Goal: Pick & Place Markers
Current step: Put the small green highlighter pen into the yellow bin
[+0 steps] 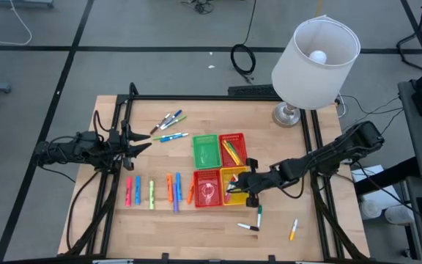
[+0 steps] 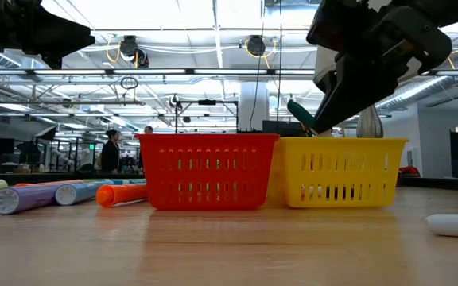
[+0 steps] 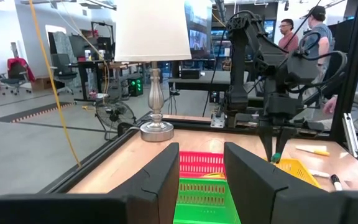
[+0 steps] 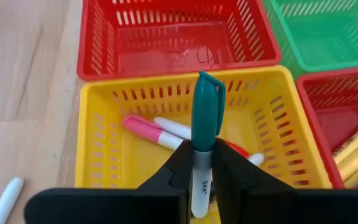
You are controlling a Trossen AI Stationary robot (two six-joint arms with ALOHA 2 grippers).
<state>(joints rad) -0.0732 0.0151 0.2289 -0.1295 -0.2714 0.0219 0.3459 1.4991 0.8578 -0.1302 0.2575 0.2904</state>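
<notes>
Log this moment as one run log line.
right gripper: shut on green-capped marker | position: above yellow basket | left gripper: waiting, table's left side

Table (image 1: 196,227) pale matt wood; yellow basket (image 4: 98,162) glossy slotted plastic; lamp base (image 3: 156,130) shiny metal.

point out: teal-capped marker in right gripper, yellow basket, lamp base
teal-capped marker (image 4: 207,106): right wrist view, on its teal cap, above the gripper fingers.
yellow basket (image 4: 95,155): right wrist view, on a side wall.
lamp base (image 3: 156,130): left wrist view, on the round metal foot.
</notes>
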